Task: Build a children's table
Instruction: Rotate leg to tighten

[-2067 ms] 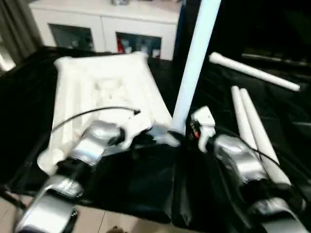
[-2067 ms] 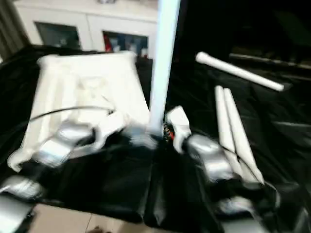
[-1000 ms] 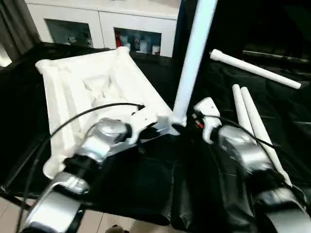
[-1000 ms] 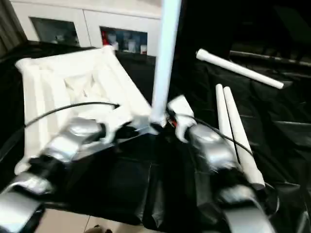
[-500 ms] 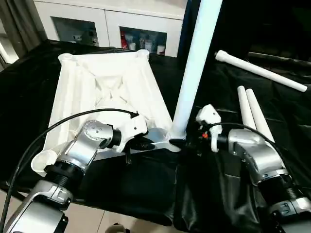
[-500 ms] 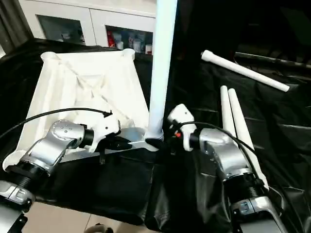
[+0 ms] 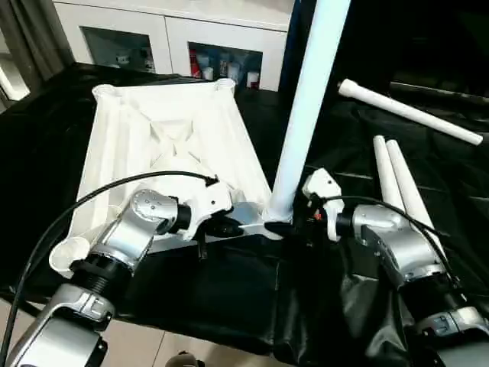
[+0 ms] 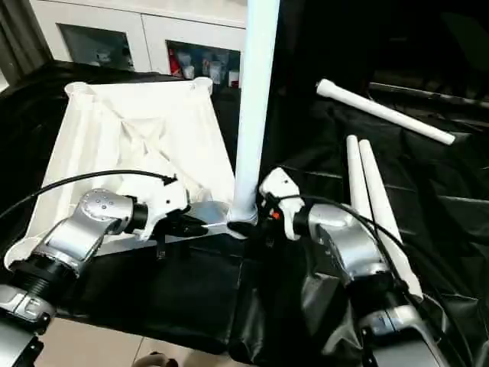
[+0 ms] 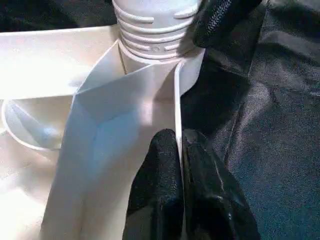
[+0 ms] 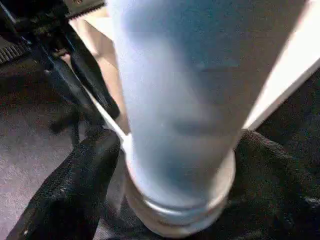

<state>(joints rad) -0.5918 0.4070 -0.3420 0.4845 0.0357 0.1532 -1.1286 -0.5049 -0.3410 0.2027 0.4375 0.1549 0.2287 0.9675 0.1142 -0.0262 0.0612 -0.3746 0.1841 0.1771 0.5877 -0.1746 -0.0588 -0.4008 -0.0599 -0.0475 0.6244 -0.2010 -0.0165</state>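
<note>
The white tabletop [image 7: 168,145] lies upside down on the black cloth, ribbed underside up. One white leg [image 7: 306,107] stands upright in its near right corner socket. My right gripper [image 7: 294,225] is closing around the base of this leg, one black finger [image 10: 75,190] on each side of the tube [image 10: 180,100]. My left gripper [image 7: 233,228] is shut on the tabletop's thin rim wall [image 9: 176,115] just beside that socket, its fingertips [image 9: 165,155] pinching the wall. The leg's ribbed base [image 9: 155,30] sits in the socket.
Two loose legs [image 7: 401,191] lie side by side on the cloth to the right, and a third leg [image 7: 409,112] lies at the back right. A white cabinet [image 7: 176,38] with glass doors stands behind. The cloth's front edge [image 7: 229,306] drops to the floor.
The camera has swung and settled. My right wrist has shifted slightly closer to the leg's base. My left grip holds, the right is still closing, and the leg stays upright in the corner.
</note>
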